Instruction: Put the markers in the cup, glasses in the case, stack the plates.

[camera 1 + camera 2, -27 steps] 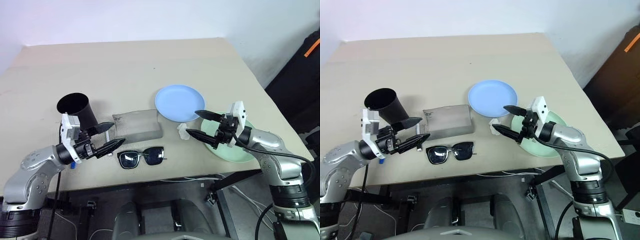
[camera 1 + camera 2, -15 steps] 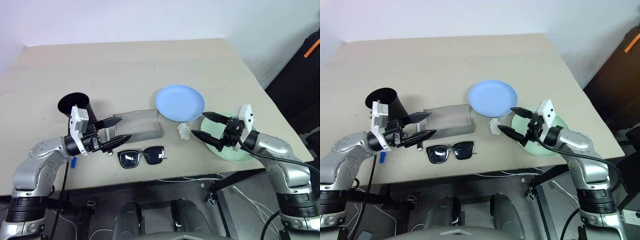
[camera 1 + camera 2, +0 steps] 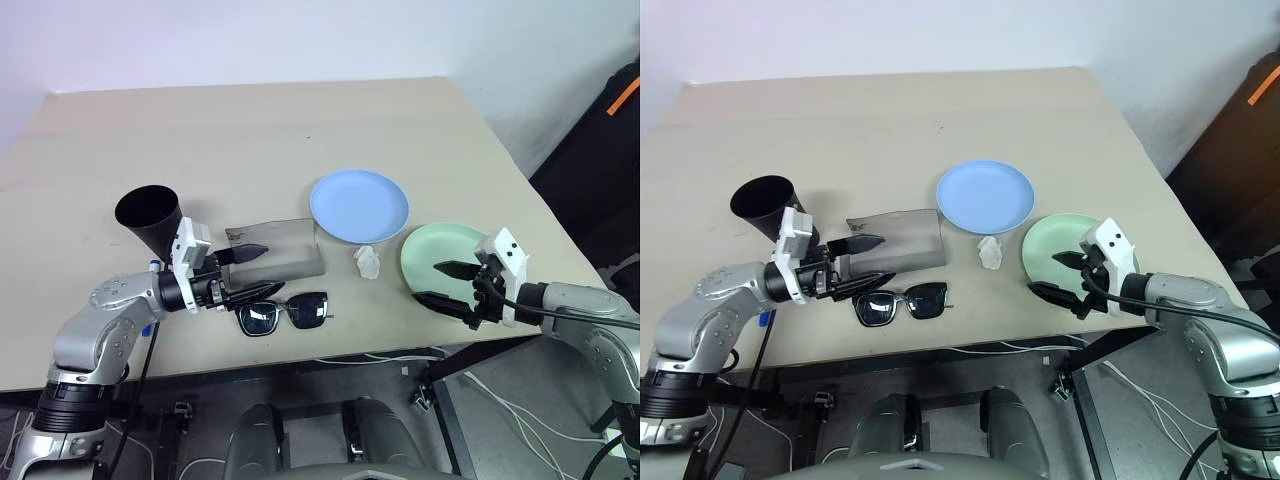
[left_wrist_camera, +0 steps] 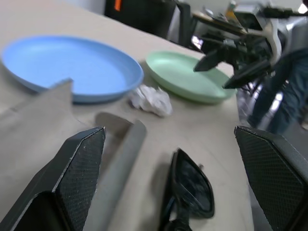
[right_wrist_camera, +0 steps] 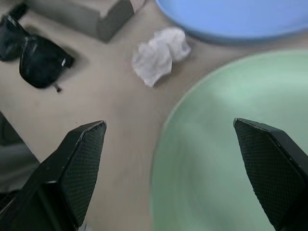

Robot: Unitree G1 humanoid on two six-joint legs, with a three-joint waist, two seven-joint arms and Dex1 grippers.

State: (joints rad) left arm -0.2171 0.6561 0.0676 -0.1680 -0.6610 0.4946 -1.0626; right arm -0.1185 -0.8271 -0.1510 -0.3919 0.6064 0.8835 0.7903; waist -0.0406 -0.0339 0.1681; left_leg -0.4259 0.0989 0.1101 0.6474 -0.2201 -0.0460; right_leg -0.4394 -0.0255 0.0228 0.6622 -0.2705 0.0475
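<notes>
markers point(image 3: 149, 327): mostly hidden behind left arm | case point(image 3: 280, 250): partly behind left hand point(image 3: 252, 272)

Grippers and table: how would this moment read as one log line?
left gripper: open, by case and glasses | right gripper: open, over green plate | plates unstacked | glasses on table

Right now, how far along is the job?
Nothing looks done. Plates lie side by side, unstacked. Glasses lie on the table beside the case. In hand: nothing; left end effector open near the glasses, right end effector open over the green plate. All steps remain.
</notes>
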